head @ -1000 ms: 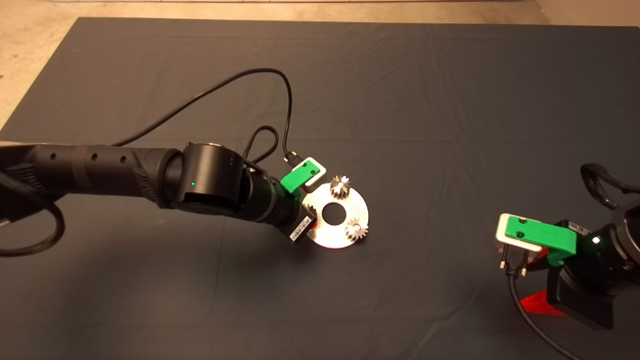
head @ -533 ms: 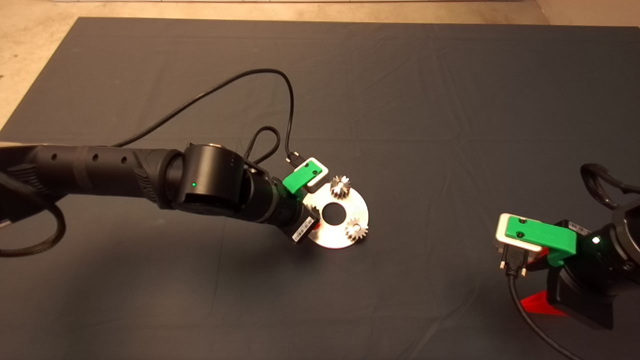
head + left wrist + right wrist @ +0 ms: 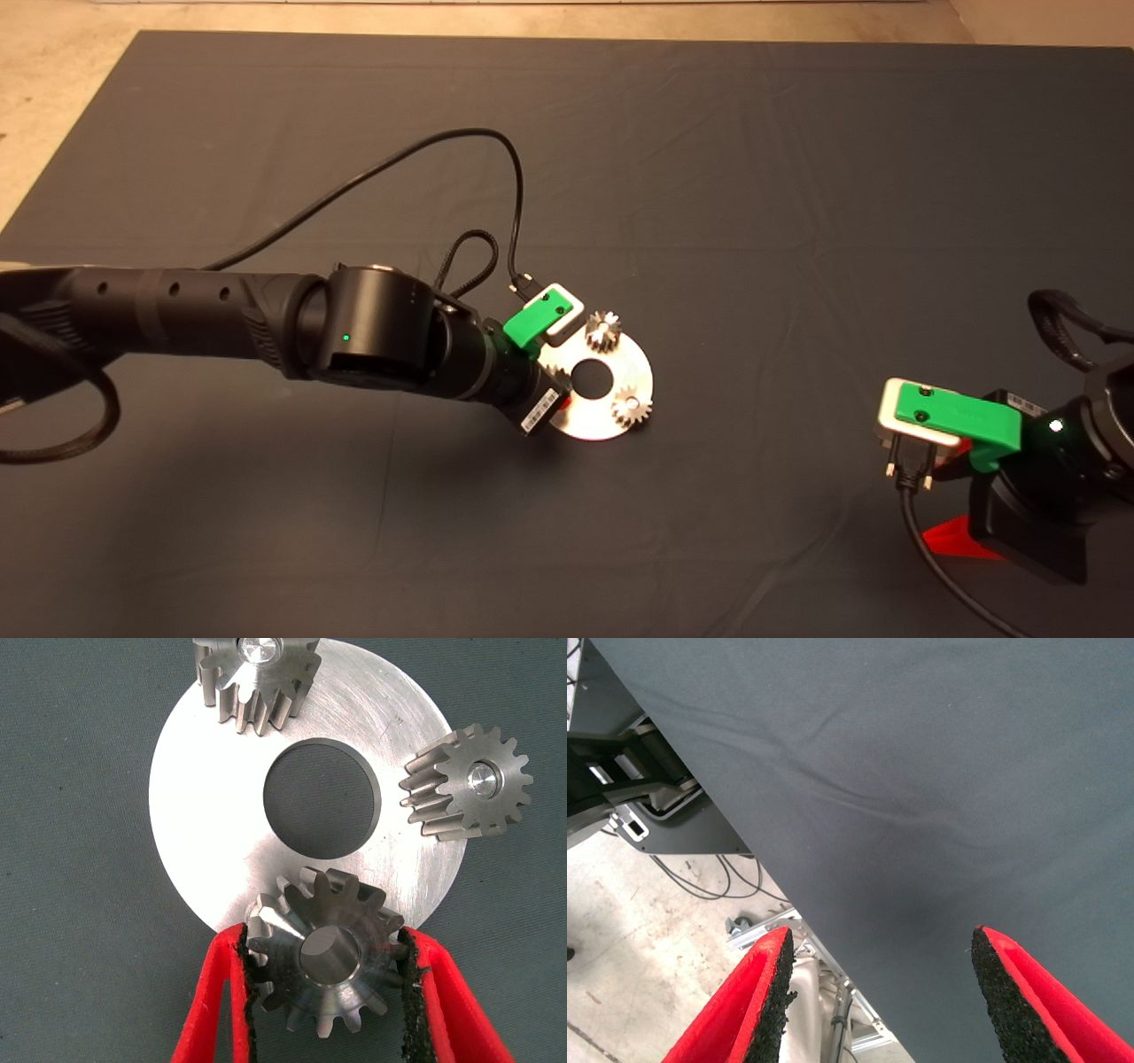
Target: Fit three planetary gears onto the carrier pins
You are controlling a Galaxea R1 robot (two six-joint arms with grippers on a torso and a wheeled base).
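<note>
The shiny round disc (image 3: 213,815) with a large central hole lies on the mat, also in the head view (image 3: 599,426). Two planetary gears sit on carrier pins, their pin tops showing in the bores: one (image 3: 257,673) (image 3: 603,330) and another (image 3: 469,780) (image 3: 632,407). My left gripper (image 3: 323,992) is shut on the third gear (image 3: 323,961), held slightly tilted over the disc's near edge. The pin under it is hidden. In the head view the left wrist (image 3: 532,390) covers that gear. My right gripper (image 3: 877,992) is open and empty, parked at the lower right (image 3: 952,536).
A black cable (image 3: 496,177) loops from the left wrist over the mat behind the disc. The dark mat (image 3: 797,221) spreads wide around the disc. The right wrist view shows the mat's edge and floor with a metal frame (image 3: 656,788).
The left arm has shifted slightly to the right, with the held gear still over the disc's edge. The right arm has not moved.
</note>
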